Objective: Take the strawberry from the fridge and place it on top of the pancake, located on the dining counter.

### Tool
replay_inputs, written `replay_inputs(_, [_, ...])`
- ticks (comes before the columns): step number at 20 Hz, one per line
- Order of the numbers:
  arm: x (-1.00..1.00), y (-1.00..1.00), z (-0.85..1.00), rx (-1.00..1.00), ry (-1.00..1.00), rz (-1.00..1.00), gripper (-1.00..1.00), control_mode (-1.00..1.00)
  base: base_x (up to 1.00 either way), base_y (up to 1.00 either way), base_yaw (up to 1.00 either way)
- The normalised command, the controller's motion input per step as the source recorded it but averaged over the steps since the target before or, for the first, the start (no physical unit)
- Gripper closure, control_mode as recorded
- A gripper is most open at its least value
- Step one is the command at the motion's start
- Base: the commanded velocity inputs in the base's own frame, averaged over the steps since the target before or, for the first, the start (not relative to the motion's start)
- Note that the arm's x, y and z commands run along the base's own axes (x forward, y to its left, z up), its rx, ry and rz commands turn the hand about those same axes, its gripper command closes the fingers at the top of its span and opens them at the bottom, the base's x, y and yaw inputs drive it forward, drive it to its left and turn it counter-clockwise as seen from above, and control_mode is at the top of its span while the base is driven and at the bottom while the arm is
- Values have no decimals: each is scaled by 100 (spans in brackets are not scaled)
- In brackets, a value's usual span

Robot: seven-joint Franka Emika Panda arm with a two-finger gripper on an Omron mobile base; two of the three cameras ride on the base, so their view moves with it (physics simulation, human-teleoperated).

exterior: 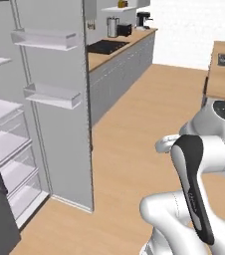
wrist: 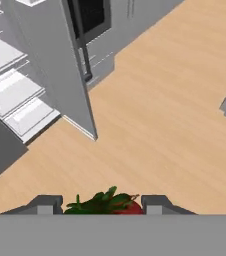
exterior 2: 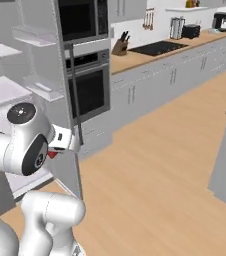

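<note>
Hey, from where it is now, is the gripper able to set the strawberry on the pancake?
Probably not yet. The gripper holds the strawberry over bare floor beside the open fridge. A counter edge lies farther off, so the base likely must drive first.

The strawberry (wrist: 116, 204), bright red with a leafy green cap, sits at six o'clock in the hand view, pinched between the fingers of the tool (wrist: 101, 205), above bare wood floor. The fridge (exterior: 59, 114) stands open at nine o'clock in the left base view, grey door swung out, white shelves and clear bins showing.
</note>
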Motion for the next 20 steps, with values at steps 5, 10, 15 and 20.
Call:
replay_inputs(5, [0, 0, 0, 0, 0, 0, 100, 100, -29, -7, -79])
replay_inputs(10, [0, 0, 0, 0, 0, 0, 100, 100, -1, -85, -58])
replay_inputs(15, [0, 0, 0, 0, 0, 0, 100, 100, 0, -100, -23])
replay_inputs(20, [0, 0, 0, 0, 0, 0, 100, 100, 11, -100, -2])
